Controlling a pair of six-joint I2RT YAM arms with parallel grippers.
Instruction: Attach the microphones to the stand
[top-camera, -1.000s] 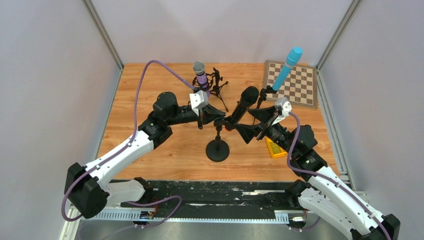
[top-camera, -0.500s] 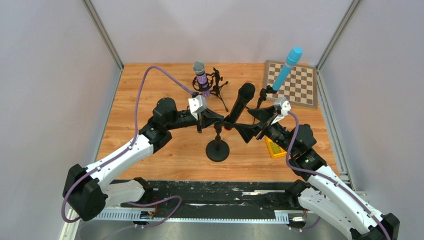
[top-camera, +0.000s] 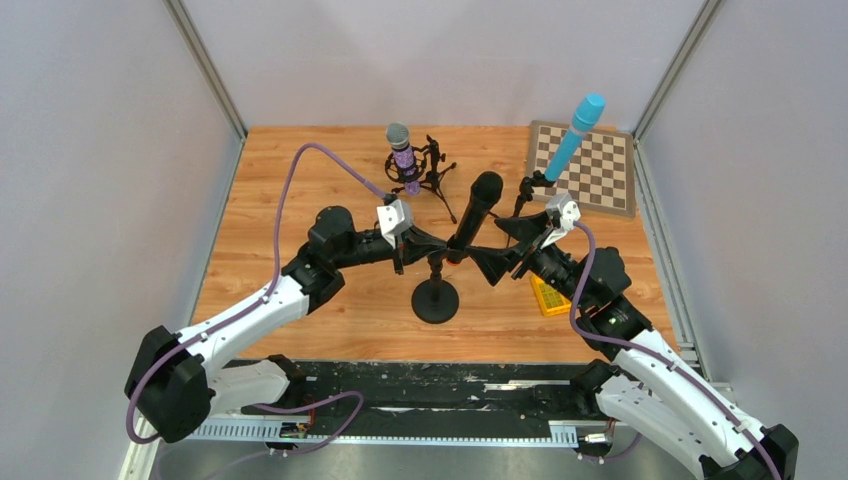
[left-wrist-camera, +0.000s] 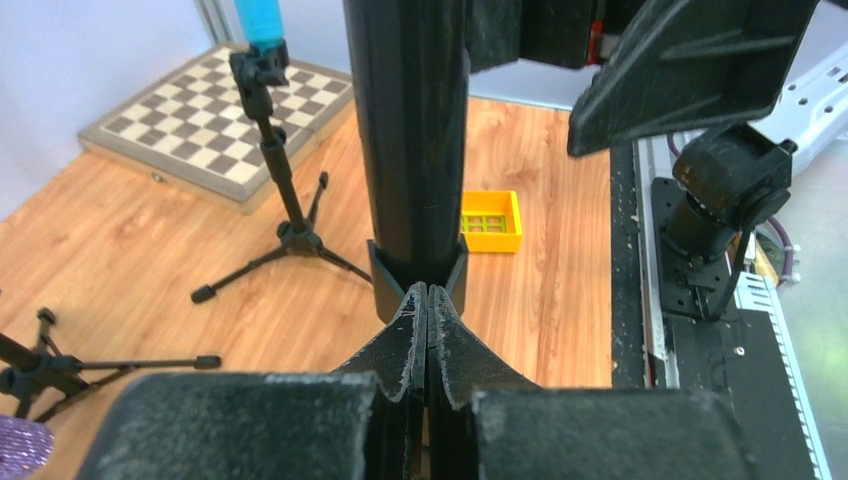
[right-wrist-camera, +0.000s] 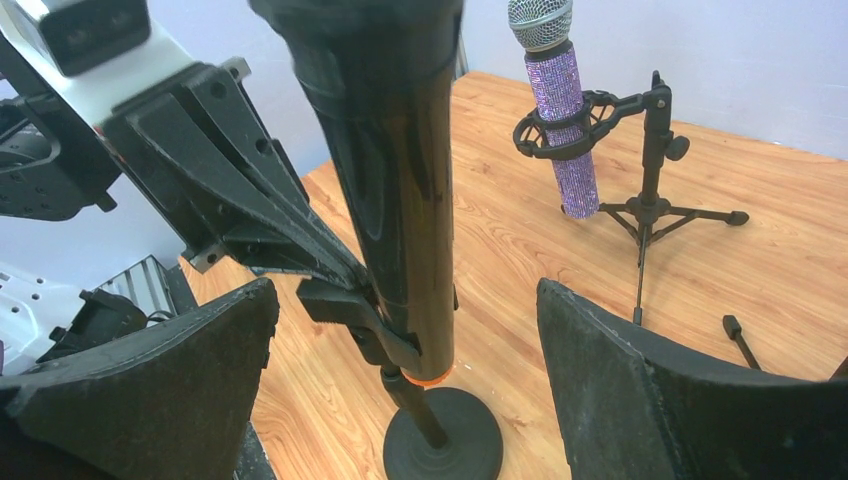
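Centrally, toward the near edge of the table (top-camera: 290, 215), the black microphone (top-camera: 472, 212) stands tilted in the clip (left-wrist-camera: 392, 285) of a round-base stand (top-camera: 436, 300), its orange end ring just below the clip. The left gripper (top-camera: 443, 245) has its jaws pressed together, their tips touching the front of that clip. The right gripper (right-wrist-camera: 400, 300) has its jaws spread wide, one finger on each side of the black microphone and apart from it.

Near the middle of the far edge, the glittery purple microphone (top-camera: 403, 155) sits upright in the ring mount of a small tripod (top-camera: 433, 178). Toward the far right corner, the light-blue microphone (top-camera: 575, 135) leans in the clip of a second tripod (top-camera: 524, 195), beside a chessboard (top-camera: 600, 175). A shallow orange tray (top-camera: 550, 297) divided into cells lies near the right edge, partly under the right arm; what it holds cannot be told.
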